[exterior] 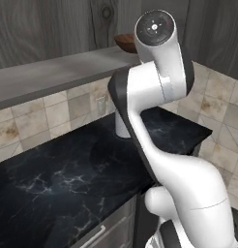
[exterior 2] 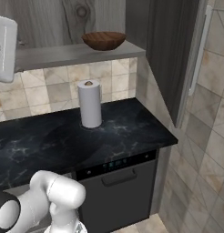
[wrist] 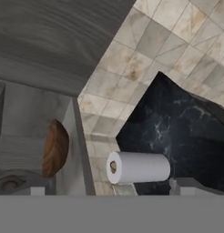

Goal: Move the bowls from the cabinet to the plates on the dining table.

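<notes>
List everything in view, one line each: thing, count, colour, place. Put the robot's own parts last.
wooden bowl: one, dark brown, on the cabinet shelf near its right end
cabinet shelf: one, grey, above the tiled wall
cabinet door: one, dark grey wood-grain, swung open at the right, pale bar handle
paper towel roll: one, white, upright on the counter below the shelf
counter: one, black with white veins
dishwasher: one, dark, under the counter
arm: one, white with dark joints, raised before the shelf

Beige tiled wall point(exterior 2: 50, 88); black marble counter point(exterior 2: 50, 141); paper towel roll point(exterior 2: 90, 103) upright; dark dishwasher point(exterior 2: 118, 191) beneath.
</notes>
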Motion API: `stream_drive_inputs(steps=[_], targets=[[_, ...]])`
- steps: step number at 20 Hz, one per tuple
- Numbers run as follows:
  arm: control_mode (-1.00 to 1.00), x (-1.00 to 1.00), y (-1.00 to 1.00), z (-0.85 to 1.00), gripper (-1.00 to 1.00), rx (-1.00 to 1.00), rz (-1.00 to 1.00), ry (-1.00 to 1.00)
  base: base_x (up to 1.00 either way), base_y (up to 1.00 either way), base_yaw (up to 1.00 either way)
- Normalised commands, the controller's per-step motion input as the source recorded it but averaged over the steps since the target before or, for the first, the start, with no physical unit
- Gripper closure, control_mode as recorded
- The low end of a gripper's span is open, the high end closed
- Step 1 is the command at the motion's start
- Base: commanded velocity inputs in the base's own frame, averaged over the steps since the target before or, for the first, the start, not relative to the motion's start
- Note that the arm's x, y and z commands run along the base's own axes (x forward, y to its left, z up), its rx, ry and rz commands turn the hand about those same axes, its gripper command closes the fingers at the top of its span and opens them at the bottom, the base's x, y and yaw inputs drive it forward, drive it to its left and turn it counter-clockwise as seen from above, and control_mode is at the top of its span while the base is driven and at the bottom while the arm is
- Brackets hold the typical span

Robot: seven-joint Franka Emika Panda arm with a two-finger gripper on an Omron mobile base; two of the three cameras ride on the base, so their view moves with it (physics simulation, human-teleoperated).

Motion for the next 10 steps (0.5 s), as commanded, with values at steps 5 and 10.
stream_drive_inputs(steps=[5,10], targets=[[-1.00,0.69,0.04,-0.02,-1.00,0.05,0.00,-0.01,0.00,0.00,0.00],[-1.00,0.67,0.02,-0.03,-1.00,0.02,0.00,-0.04,0.00,0.00,0.00]])
